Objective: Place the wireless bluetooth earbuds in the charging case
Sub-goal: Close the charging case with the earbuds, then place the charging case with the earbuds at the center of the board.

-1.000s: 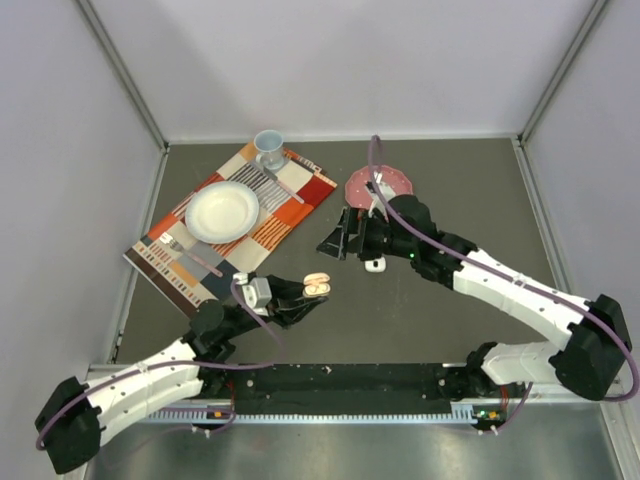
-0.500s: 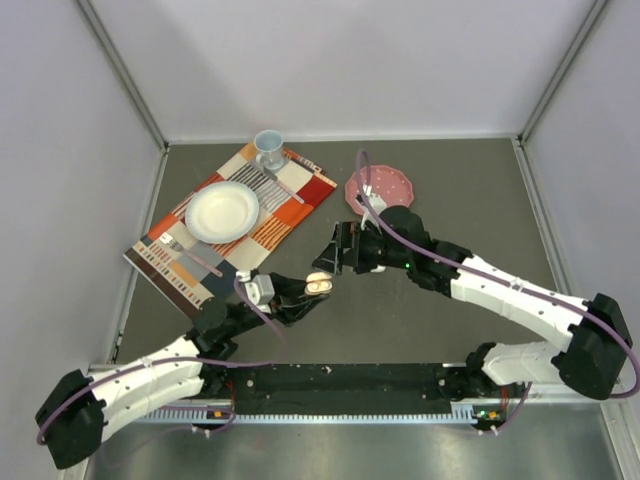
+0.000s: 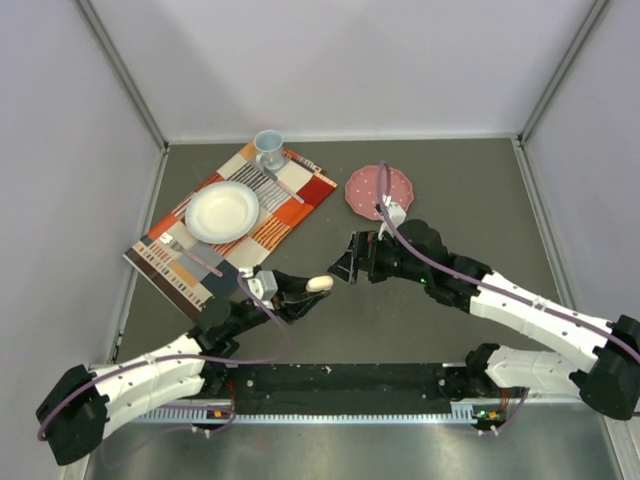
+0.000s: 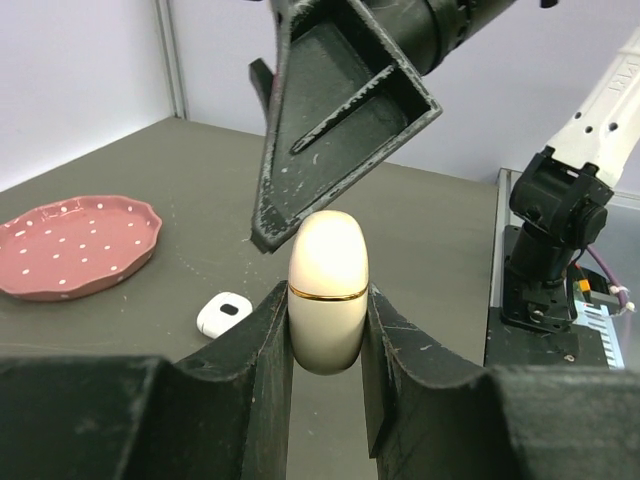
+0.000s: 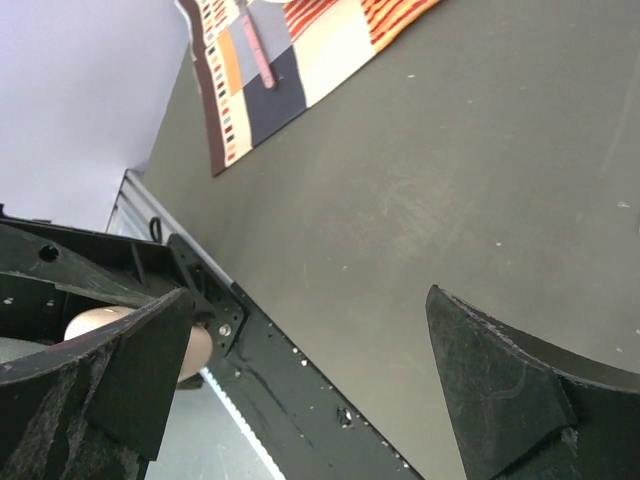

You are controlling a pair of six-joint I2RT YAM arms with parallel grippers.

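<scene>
The left arm reached right, its gripper (image 3: 310, 288) clamped on a case (image 4: 328, 300). The right arm stretched left, its gripper (image 3: 347, 266) spread wide, just beyond the left one.

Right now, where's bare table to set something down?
Free: table right of the pink dish up to the wall, and the strip behind it. Crowded: the placemat with plate and cup, and the middle, by left gripper and right gripper.

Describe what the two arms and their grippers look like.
Both the left arm and right arm have white shells on the long links and black joints and bases. A purple cable loops along each. The left gripper and right gripper are black with wedge-shaped, scuffed fingers.
</scene>
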